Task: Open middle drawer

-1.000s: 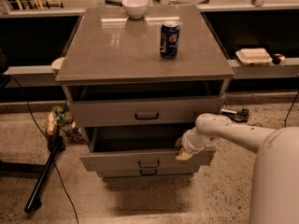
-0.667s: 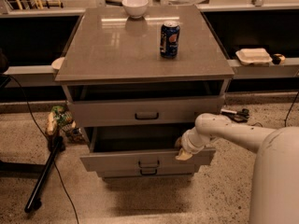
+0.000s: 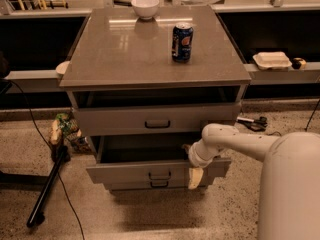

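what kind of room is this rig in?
Probably an office break area or test kitchen: a drawer cabinet with soda can and bowl on top, a takeout box on the ledge beside it. The gripper is at the open middle drawer's front.

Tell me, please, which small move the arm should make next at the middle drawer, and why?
Probably draw the tool back and away. The middle drawer stands pulled well out, its dark inside showing, and the tool sits at the right end of its front, so the opening looks done.
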You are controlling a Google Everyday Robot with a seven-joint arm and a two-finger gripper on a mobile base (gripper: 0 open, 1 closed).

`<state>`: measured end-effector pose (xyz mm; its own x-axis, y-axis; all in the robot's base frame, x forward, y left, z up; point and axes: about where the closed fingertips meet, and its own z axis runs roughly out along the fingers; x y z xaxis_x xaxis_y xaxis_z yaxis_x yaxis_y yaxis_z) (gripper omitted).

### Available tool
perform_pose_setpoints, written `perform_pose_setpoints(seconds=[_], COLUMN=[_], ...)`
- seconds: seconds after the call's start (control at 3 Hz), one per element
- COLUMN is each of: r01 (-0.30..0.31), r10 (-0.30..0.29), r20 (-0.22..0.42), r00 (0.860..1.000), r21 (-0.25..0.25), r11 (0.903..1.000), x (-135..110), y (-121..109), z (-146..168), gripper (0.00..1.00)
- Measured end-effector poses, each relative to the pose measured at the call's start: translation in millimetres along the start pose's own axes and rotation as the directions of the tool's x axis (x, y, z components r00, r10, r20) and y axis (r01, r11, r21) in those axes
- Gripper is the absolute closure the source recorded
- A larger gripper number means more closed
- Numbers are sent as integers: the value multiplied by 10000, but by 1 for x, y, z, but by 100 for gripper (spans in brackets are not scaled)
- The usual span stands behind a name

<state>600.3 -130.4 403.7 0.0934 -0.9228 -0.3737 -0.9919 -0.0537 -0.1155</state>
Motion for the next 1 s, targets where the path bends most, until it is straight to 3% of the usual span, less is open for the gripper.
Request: perform_pose_setpoints(seconds=[0.33,0.67,1.0], r01=[271,309,90], r10=[-286,-431,-354], r20=[-142,-470,-864], r00=[9995,9980,9956], r21=[-980,-2340,-2885], r11=[9948,9717,9574], x=[-8,-15,-19], y=[21,56,77], z=[22,21,3], gripper=[0,3,25])
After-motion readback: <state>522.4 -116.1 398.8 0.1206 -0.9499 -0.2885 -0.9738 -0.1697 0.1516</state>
